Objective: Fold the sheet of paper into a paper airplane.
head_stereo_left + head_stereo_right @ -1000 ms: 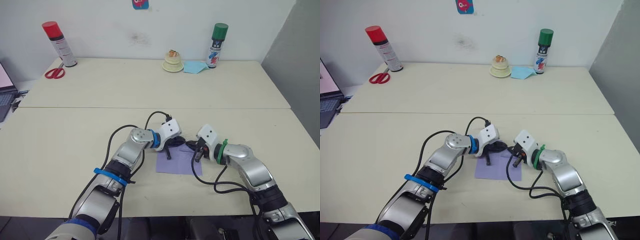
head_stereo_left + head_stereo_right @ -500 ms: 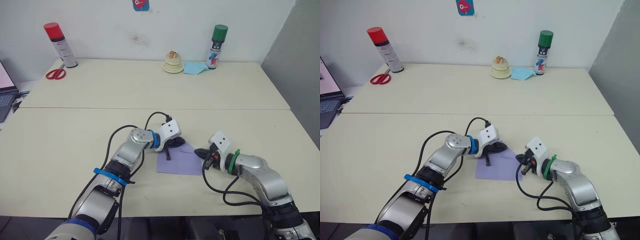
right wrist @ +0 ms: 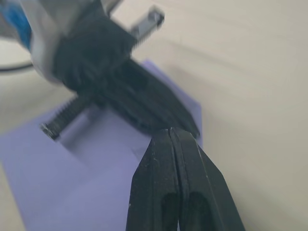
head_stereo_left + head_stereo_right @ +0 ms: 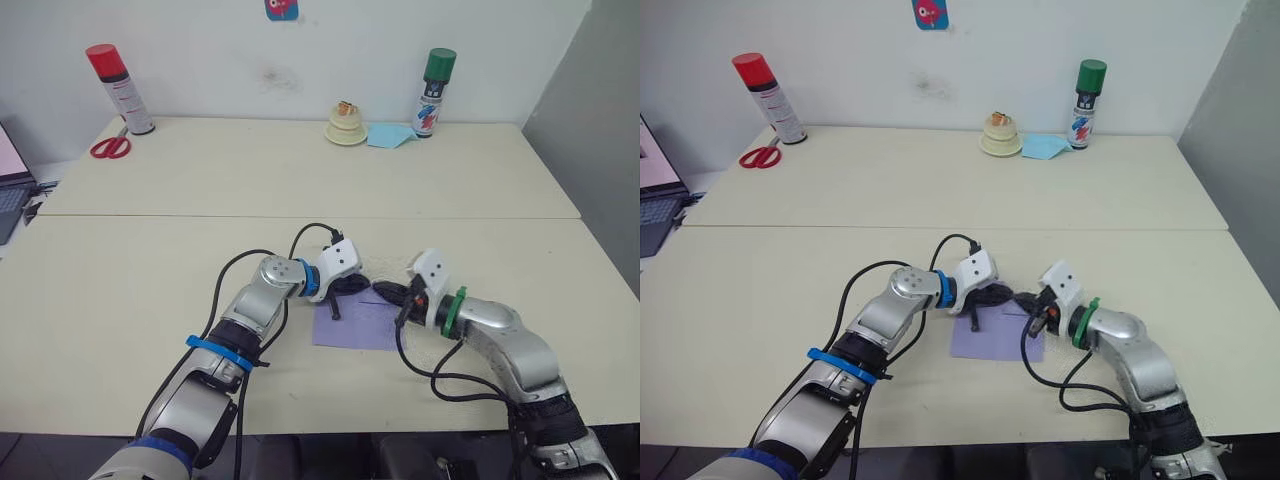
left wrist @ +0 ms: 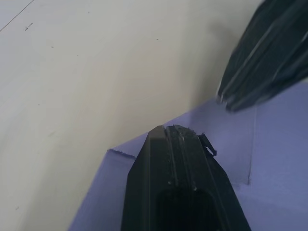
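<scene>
Our right gripper (image 3: 174,132), fingers pressed together, meets our left gripper (image 5: 180,131), also closed, over the far edge of the sheet of paper (image 4: 357,325), which lies flat on the cream table (image 4: 300,180).

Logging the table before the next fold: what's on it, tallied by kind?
Spray cans: 2, red-capped and green-capped
Scissors: 1
Lavender sheet of paper: 1
Light blue paper: 1
Small cream dish: 1
Total: 6
</scene>
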